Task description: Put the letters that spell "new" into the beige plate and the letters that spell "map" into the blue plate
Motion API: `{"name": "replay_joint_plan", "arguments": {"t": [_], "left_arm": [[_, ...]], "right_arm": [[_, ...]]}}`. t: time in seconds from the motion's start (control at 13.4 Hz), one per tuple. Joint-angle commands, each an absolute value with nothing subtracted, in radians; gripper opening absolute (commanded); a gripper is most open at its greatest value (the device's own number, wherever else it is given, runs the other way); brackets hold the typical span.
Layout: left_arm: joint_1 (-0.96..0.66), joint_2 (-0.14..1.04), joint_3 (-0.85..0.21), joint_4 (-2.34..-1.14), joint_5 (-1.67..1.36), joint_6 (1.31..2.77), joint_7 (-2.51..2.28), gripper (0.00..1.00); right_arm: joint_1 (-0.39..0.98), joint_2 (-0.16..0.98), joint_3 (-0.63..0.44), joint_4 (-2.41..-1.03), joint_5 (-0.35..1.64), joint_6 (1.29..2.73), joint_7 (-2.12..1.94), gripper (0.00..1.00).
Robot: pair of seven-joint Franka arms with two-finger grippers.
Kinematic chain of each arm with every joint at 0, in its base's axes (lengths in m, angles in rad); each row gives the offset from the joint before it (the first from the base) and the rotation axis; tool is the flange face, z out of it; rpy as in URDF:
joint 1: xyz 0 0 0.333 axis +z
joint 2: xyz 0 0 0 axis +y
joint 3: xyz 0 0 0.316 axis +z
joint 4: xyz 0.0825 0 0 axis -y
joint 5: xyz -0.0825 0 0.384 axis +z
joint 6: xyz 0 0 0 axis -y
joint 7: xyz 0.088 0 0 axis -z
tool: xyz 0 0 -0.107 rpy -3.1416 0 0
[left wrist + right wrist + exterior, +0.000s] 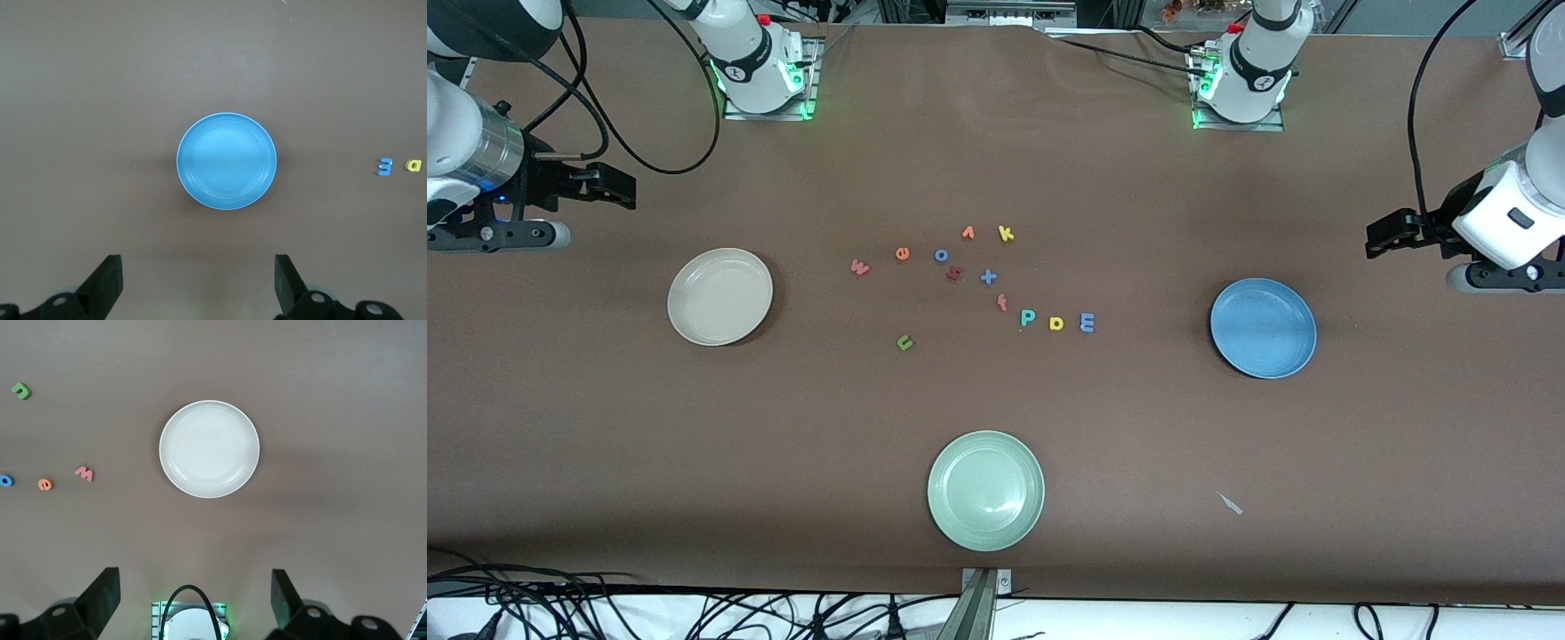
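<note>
Letters for both words lie loose in the middle of the bench, none in a plate yet, so the task looks to be at its very start.

Going across the front view from the right arm's end: the right tool (609, 188) hangs over the bench edge with its two fingers wide apart and nothing between them; I judge this arm is waiting. Near it sits the beige plate (719, 296), with nothing in it. Closest to this plate are the letters for "new": the pinkish-red w (860, 267), the orange e (903, 253), and the green n (905, 342), which is nearer to the front camera than the other two. This layout probably makes them easy work for the right arm.

Toward the left arm's end, the teal p (1028, 317), the yellow a (1056, 323) and the blue m (1087, 322) stand in one row, just beside each other. Then comes the blue plate (1263, 327), also holding nothing. Over the bench end hangs the left tool (1392, 233), fingers spread wide, grasping nothing.

The pale green plate (985, 490) lies nearest the front camera and has no part in the task.
</note>
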State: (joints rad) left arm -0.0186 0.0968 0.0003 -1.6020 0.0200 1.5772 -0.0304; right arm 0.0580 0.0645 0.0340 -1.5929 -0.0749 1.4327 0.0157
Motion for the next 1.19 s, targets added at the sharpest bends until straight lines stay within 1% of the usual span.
{"name": "replay_joint_plan", "arguments": {"t": [0.0,0.3,0.45,0.6,0.82,1.04,1.12], "left_arm": [[-0.026,0.121,0.003,-1.568,-0.006,1.559,-0.012,1.00],[-0.026,0.129,-0.003,-1.568,-0.006,1.557,-0.012,1.00],[-0.031,0.141,-0.037,-1.566,-0.002,1.560,-0.011,1.00],[-0.035,0.190,-0.044,-1.565,-0.018,1.577,0.000,1.00],[-0.043,0.244,-0.046,-1.514,-0.090,1.586,0.012,1.00],[-0.066,0.232,-0.057,-1.511,-0.077,1.577,0.014,1.00],[-0.066,0.216,-0.080,-1.511,-0.074,1.547,0.015,1.00]], "right_arm": [[0.060,0.058,0.031,-1.594,-0.058,1.431,0.003,1.00],[0.060,0.060,0.031,-1.594,-0.058,1.433,0.003,1.00],[0.060,0.060,0.031,-1.594,-0.058,1.431,0.005,1.00],[0.060,0.060,0.031,-1.594,-0.058,1.431,0.005,1.00],[0.060,0.058,0.031,-1.594,-0.058,1.431,0.003,1.00],[0.058,0.060,0.029,-1.594,-0.058,1.430,0.003,1.00],[0.058,0.060,0.029,-1.595,-0.058,1.430,0.003,1.00]]}}
